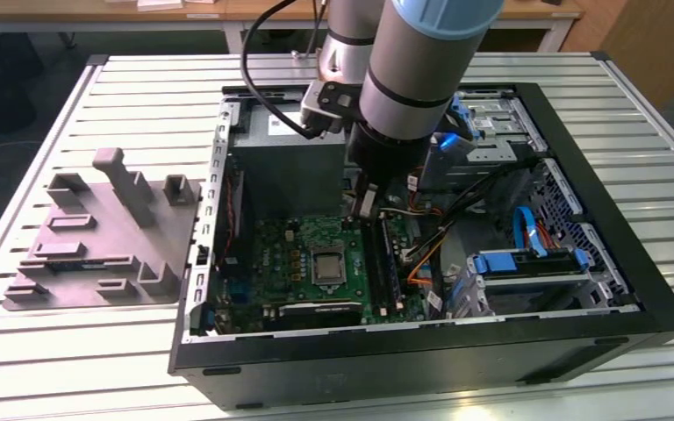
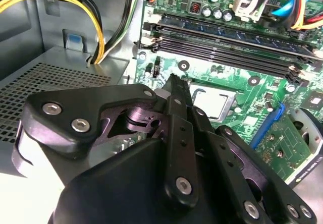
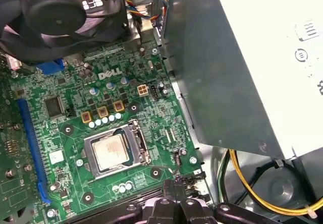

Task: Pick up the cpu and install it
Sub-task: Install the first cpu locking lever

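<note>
Gripper (image 3: 177, 189) is seen above the green motherboard (image 3: 65, 133) inside an open PC case; fingers are pressed together w/ nothing pinched. The cpu (image 3: 110, 150) is seated in its metal-framed socket (image 3: 135, 133), just ahead of the fingertips. Judged: install approx. done; any retreat is best kept vertical, clear of yellow cables (image 3: 252, 181) and the grey power supply (image 3: 227, 67) beside it.

Open black computer case (image 1: 618, 263) lies on a slatted white table (image 1: 138, 88). Inside: green motherboard (image 3: 65, 133), big grey metal box (image 3: 227, 67) with white label, dark memory slots (image 2: 227, 42), blue drive brackets (image 1: 525, 263), yellow cables (image 3: 252, 183), black fan (image 3: 55, 12). Grey plastic fixture (image 1: 103, 237) sits on the table, just beside the case on the exterior view's left.
</note>
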Controlling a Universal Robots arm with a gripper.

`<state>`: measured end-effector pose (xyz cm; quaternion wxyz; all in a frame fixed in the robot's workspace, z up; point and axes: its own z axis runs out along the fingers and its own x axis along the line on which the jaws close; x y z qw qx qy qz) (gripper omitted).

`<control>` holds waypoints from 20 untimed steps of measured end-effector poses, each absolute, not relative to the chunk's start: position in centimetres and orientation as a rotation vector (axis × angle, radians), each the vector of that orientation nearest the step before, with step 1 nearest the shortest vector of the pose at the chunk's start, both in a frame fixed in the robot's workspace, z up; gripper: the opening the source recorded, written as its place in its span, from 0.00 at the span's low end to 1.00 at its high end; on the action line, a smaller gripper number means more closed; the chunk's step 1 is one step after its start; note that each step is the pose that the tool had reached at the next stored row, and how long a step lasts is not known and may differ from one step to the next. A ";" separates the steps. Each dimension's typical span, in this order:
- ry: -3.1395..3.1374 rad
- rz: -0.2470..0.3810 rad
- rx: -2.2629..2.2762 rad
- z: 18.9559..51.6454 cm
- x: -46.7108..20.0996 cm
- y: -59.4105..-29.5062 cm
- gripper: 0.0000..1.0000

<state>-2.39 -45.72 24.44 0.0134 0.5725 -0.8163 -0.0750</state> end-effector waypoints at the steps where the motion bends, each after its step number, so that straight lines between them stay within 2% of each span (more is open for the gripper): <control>1: -2.543 -0.234 1.783 24.4 -2.4 -45.6 0.11; 20: -2.547 -0.249 1.787 23.9 -2.4 -44.9 0.11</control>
